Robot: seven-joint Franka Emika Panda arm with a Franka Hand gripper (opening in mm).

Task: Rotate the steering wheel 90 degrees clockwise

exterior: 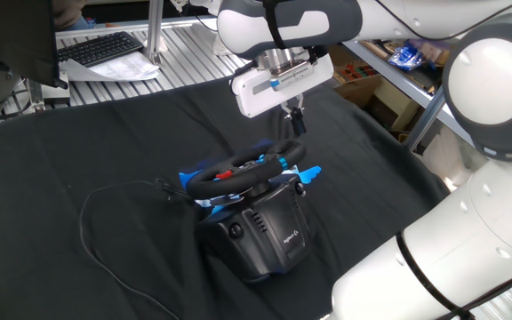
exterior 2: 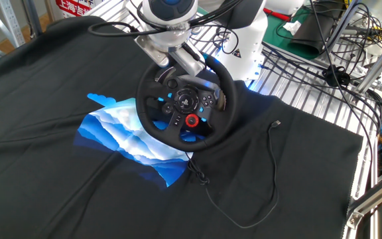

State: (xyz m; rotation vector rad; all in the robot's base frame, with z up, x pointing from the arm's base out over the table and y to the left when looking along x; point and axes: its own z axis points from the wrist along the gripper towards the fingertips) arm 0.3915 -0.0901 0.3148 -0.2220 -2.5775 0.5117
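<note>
The steering wheel, black-rimmed with blue paddles and red hub buttons, sits mid-table on its base; in this view I see it edge-on from behind. In the other fixed view the steering wheel faces the camera, red button low on the hub. My gripper comes down from above, its fingers closed together at the far top part of the rim. In the other view my gripper overlaps the rim's upper left. The exact contact is hard to see against the dark cloth.
The boxy black base stands below the wheel on a black cloth. A thin cable loops on the cloth, also seen in the other view. A blue-white print lies beside the wheel. A keyboard sits at the back.
</note>
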